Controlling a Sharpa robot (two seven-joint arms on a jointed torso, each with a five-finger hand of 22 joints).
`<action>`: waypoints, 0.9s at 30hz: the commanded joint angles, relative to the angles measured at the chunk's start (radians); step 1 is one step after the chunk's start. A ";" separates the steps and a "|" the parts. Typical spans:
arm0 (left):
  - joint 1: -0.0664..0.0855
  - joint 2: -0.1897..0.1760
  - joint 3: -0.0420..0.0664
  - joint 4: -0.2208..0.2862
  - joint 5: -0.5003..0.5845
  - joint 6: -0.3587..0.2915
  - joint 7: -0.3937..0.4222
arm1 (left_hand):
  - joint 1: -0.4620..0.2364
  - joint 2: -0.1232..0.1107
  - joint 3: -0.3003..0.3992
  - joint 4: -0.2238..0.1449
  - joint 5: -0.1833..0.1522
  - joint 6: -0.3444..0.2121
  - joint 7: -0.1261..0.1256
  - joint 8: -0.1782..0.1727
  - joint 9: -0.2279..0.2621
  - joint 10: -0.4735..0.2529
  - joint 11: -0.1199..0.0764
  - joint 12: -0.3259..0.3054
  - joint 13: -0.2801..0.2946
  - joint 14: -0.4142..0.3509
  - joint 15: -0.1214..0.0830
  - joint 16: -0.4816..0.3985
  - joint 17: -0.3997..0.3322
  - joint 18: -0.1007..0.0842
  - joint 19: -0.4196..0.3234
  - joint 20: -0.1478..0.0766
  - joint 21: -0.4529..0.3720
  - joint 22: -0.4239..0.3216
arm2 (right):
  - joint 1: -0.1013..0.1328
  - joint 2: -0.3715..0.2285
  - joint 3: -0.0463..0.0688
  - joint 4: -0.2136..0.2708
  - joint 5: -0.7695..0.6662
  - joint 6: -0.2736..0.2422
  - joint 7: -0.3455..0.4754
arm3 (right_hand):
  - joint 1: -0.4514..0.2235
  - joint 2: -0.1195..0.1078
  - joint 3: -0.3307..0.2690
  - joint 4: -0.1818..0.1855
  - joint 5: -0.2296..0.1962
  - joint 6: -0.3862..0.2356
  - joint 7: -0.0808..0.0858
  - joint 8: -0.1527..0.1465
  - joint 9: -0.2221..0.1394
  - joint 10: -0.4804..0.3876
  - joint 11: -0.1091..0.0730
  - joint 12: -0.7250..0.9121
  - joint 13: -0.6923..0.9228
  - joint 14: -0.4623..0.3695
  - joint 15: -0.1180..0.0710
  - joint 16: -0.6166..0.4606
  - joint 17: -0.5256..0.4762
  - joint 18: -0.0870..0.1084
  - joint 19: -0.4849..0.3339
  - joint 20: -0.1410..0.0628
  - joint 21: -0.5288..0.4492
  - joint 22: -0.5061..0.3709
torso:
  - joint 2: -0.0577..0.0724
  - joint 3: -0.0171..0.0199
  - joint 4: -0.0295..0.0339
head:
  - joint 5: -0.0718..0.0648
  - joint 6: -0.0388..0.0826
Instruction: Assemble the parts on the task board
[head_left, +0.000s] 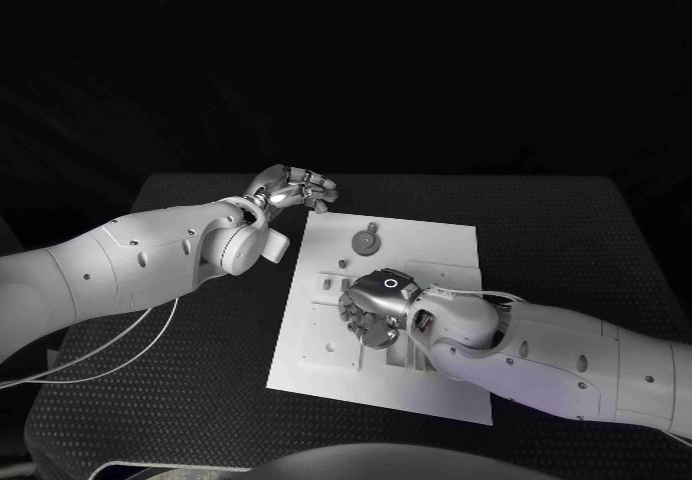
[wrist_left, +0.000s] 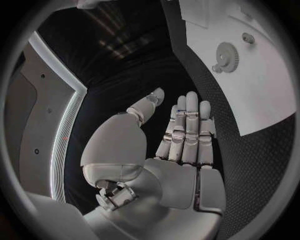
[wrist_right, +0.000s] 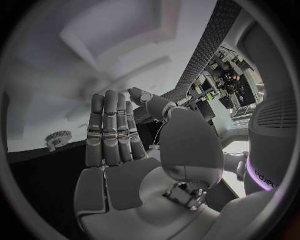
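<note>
Right robot hand (head_left: 378, 305) hovers curled over the task board (head_left: 433, 240), released; left robot hand (head_left: 293, 188) likewise released, holding nothing.

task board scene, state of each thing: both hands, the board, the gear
left hand: part open, fingers bent, holding nothing, over the black table beside the board's far corner
right hand: over the board's middle, fingers curled, holding nothing
task board: flat on the table
gear: lying flat on the board, untouched

No lettering reads clearly; the faint marks cannot be made out.
</note>
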 joint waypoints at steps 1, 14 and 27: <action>0.002 0.000 0.001 0.002 0.005 0.013 0.004 | -0.008 -0.005 -0.002 0.004 -0.006 -0.010 0.001 0.001 0.001 -0.007 0.002 -0.004 -0.002 0.000 0.008 -0.006 0.001 0.010 -0.002 0.007 -0.006 0.002 | -0.001 -0.002 -0.001 -0.005 0.006 -0.007 -0.010 | 0.002 -0.011 -0.002 0.004 -0.005 -0.010 0.002 -0.007 -0.002 -0.012 0.003 -0.007 0.000 -0.011 0.002 -0.008 0.003 0.015 -0.010 -0.002 -0.006 0.019 | 0.000 0.0000 0.0002 | -0.001 0.000; 0.002 -0.003 0.001 0.002 0.005 0.013 0.005 | -0.008 -0.005 -0.002 0.004 -0.006 -0.010 0.001 0.001 0.001 -0.008 0.002 -0.004 -0.002 0.000 0.008 -0.007 0.003 0.010 -0.002 0.008 -0.007 0.002 | 0.006 -0.032 -0.001 0.012 0.006 -0.019 -0.015 | 0.012 -0.025 -0.003 0.004 -0.004 -0.027 0.010 -0.017 -0.004 -0.032 0.011 -0.019 0.002 -0.031 0.011 -0.020 0.006 0.015 -0.031 0.007 -0.017 0.019 | 0.000 -0.0008 0.0003 | -0.006 0.001; 0.002 -0.002 0.001 -0.019 0.005 0.016 0.020 | -0.006 -0.007 -0.002 0.003 -0.006 -0.004 -0.002 0.006 0.004 -0.007 0.002 -0.004 -0.002 -0.003 0.010 -0.012 0.006 0.009 -0.005 0.009 -0.009 0.005 | 0.078 -0.173 0.038 0.097 0.230 -0.118 0.086 | -0.013 -0.032 -0.047 0.026 0.001 -0.075 0.026 -0.043 -0.019 -0.054 0.018 -0.041 -0.006 -0.008 0.010 -0.011 0.021 0.015 -0.010 -0.002 0.001 0.023 | -0.002 0.0001 -0.0032 | -0.023 0.022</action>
